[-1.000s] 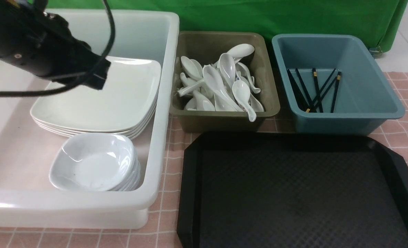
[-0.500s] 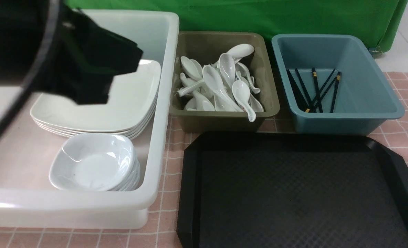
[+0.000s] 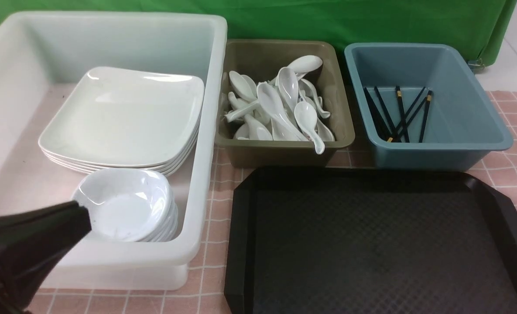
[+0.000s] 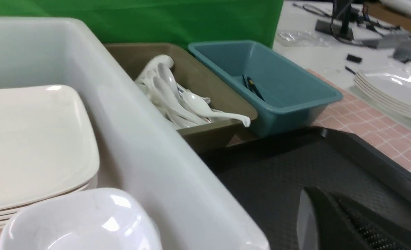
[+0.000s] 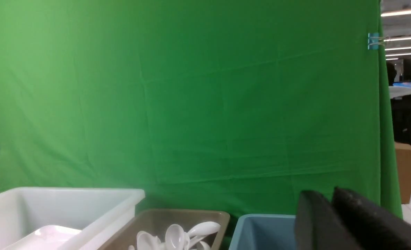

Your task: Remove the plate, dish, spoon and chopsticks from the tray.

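Note:
The black tray [image 3: 371, 244] lies bare at the front right. A stack of white square plates [image 3: 123, 117] and a stack of small white dishes [image 3: 123, 205] sit in the white tub [image 3: 214, 87]. White spoons [image 3: 280, 104] fill the olive tub [image 3: 284, 152]. Black chopsticks [image 3: 400, 113] lie in the blue tub [image 3: 437, 152]. My left gripper [image 3: 81, 213] is shut and holds nothing, raised at the front left by the white tub's near wall. My right gripper [image 5: 325, 196] shows only in its wrist view, raised and facing the green cloth; its fingers overlap and nothing shows between them.
A green backdrop [image 3: 328, 22] hangs behind the three tubs. The pink checked cloth [image 3: 210, 183] shows between tub and tray. Off to the side, in the left wrist view, another stack of white plates [image 4: 392, 90] rests on a white surface.
My left arm has pulled back from above the plates in the white tub to the front left corner. The plates now show unblocked, the small dishes only partly blocked.

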{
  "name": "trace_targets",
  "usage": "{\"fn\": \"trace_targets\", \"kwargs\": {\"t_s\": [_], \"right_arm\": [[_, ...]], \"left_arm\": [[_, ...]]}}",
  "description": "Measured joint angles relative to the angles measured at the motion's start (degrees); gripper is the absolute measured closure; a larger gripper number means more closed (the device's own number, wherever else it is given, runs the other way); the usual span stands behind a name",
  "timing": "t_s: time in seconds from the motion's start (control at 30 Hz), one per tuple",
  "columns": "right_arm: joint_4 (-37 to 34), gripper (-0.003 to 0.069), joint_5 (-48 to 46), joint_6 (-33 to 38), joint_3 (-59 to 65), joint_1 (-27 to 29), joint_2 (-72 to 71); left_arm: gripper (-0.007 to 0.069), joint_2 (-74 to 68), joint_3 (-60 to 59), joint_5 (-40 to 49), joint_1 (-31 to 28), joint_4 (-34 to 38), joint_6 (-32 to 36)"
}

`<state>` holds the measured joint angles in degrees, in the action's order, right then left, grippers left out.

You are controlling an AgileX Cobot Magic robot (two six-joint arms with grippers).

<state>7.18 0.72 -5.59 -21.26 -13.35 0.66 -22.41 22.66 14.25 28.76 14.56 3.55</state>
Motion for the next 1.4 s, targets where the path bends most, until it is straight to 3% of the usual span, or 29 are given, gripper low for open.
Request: {"fn": "trace_targets", "kwargs": {"t_s": [0.17,0.63,0.97,1.23,1.4], "right_arm": [[0.0,0.049,0.2,-0.1,0.0,0.0,0.0],[0.0,0.0462,0.3,-0.1,0.0,0.0,0.0],[0.0,0.0447,0.4,-0.1,0.0,0.0,0.0],[0.0,0.0424,0.4,-0.1,0.0,0.0,0.0],[0.0,0.0422,0.5,-0.1,0.0,0.0,0.0]], "left_arm": [[0.0627,0.9,-2.5,-4.1,0.0,0.4,-0.6],[0.0627,0.9,-2.5,-5.0,0.0,0.2,0.6],[0.0627,3.0,-3.3,-5.3,-1.7,-6.0,2.9],[0.0627,14.2,-17.0,-16.9,-18.5,-8.4,3.0],[0.0627,21.0,-22.8,-15.3,-25.6,-10.5,0.6]]}}
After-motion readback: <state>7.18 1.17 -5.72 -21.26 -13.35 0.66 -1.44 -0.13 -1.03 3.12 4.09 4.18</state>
